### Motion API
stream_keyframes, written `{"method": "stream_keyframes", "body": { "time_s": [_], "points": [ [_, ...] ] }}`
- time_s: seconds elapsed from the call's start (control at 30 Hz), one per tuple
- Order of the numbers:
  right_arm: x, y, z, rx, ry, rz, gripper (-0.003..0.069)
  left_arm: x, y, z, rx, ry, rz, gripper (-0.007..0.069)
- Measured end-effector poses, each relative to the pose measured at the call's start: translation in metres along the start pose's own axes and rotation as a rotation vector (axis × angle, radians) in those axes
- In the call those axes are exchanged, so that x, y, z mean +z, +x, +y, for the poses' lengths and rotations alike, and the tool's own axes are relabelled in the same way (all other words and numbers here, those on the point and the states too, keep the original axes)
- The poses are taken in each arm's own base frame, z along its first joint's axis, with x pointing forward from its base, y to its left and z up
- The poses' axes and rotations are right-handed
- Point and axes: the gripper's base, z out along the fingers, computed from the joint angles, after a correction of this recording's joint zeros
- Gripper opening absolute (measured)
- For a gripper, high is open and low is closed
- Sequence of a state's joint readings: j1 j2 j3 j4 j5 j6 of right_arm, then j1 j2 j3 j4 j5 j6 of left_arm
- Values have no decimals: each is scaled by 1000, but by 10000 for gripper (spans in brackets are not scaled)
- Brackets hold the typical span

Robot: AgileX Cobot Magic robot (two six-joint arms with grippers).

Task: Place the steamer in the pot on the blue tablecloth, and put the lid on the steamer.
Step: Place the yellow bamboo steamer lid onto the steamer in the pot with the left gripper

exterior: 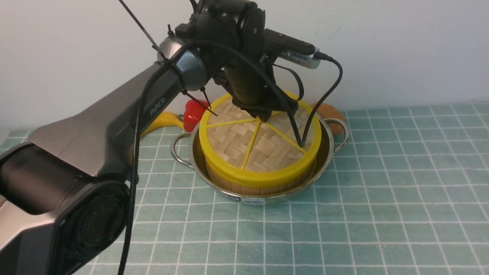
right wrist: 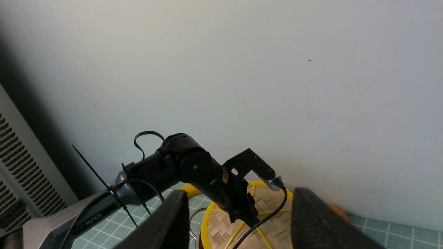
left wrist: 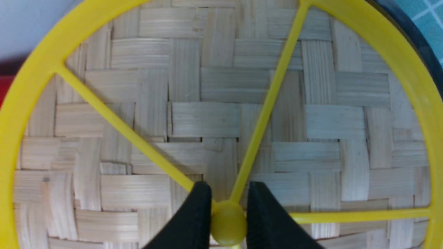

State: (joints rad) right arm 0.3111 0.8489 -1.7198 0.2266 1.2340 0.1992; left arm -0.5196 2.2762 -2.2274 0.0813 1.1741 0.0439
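Front view: the pot (exterior: 323, 160), a shallow steel vessel with two looped wire handles, stands on the blue tablecloth (exterior: 382, 214) that covers the worktop. Inside the pot sits the steamer (exterior: 259, 188), of which only a band of pale wooden wall shows. The lid (exterior: 244, 143), a woven disc with a thick yellow rim and thin yellow spokes, lies on top of the steamer and covers its opening; whether it is fully seated at the far edge cannot be told. The left arm reaches in from the left, and the left pincer (exterior: 264, 114) points down onto the lid's centre. Left wrist view: the two black fingers (left wrist: 197, 214) of the left pincer (left wrist: 228, 189) stand narrow, one on each side of the round yellow hub (left wrist: 227, 223) and touching it, so the lid (left wrist: 221, 103) is gripped by its hub. Right wrist view: the right pincer (right wrist: 241, 193) is raised above the scene, its jaws spread wide with nothing between them. Behind the pot, near the wall, lie a red object (exterior: 195, 114), a yellow object (exterior: 164, 120) and a brown object (exterior: 327, 111), each partly hidden.
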Motion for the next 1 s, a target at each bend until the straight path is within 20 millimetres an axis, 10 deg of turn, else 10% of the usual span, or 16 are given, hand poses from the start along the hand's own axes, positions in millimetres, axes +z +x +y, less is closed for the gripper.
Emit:
{"method": "stream_keyframes", "body": {
  "time_s": [1.0],
  "points": [
    [0, 0, 0, 3, -2, 0, 399, 28, 2, 2, -1, -43, 15, 122]
  ]
}}
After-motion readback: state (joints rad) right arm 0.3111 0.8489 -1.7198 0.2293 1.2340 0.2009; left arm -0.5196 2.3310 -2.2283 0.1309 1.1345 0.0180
